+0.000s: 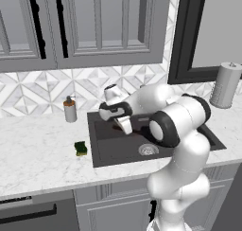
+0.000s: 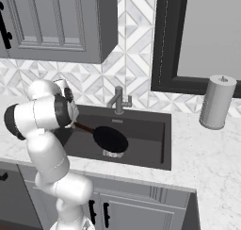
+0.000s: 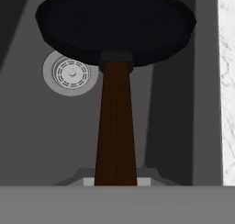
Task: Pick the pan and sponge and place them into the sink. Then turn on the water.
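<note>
My gripper (image 3: 115,181) is shut on the long dark-brown handle (image 3: 116,126) of the black pan (image 3: 114,25). In the right base view the pan (image 2: 111,138) hangs tilted inside the dark-grey sink (image 2: 150,130), partly over the round silver drain (image 3: 71,73). I cannot tell whether it touches the basin floor. The hand (image 1: 124,126) is low over the sink's left half. The yellow-green sponge (image 1: 81,148) lies on the marble counter just left of the sink (image 1: 108,147). No water is in view at the grey faucet (image 2: 118,101).
A soap dispenser (image 1: 70,110) stands at the back of the counter, left of the sink. A grey cylindrical canister (image 2: 216,102) stands on the counter to the right. Wall cabinets hang above, and a dark-framed window is at the right.
</note>
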You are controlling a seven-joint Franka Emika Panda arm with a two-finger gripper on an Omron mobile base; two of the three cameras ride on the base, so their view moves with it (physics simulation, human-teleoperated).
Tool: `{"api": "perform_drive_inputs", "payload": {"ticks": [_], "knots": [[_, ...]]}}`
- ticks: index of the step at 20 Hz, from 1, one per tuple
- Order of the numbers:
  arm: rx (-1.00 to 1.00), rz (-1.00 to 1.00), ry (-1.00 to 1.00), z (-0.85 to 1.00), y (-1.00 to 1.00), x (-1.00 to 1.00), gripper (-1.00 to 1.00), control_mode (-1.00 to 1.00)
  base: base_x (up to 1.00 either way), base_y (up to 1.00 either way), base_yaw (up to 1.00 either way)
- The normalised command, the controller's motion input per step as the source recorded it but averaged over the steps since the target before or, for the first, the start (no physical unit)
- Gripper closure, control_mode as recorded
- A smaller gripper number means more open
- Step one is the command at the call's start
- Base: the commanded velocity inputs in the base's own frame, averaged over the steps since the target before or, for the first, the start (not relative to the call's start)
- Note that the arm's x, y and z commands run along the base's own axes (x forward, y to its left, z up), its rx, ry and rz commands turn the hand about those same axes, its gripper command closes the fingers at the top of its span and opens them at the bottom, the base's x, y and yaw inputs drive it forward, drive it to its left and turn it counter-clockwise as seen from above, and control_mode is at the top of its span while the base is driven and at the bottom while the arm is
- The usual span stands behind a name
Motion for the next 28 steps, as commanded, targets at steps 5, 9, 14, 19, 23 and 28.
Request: {"api": "perform_drive_inputs", "payload": {"ticks": [5,9,14,19,23,28], "knots": [[0.0,-0.01,0.0,-0.54,-0.04,0.31,1.0,-1.0,0.0,0.0,0.0],[0.0,0.0,0.0,-0.33,0.0,0.11,1.0,-1.0,0.0,0.0,0.0],[0.0,0.0,0.0,-0.49,0.0,0.07,1.0,-1.0,0.0,0.0,0.0],[0.0,0.0,-0.11,-0.46,0.0,0.0,1.0,-1.0,0.0,0.0,0.0],[0.0,0.0,-0.14,-0.39,0.0,0.0,1.0,-1.0,0.0,0.0,0.0],[0.05,0.0,-0.06,-0.24,-0.07,0.08,1.0,-1.0,0.0,0.0,0.0]]}}
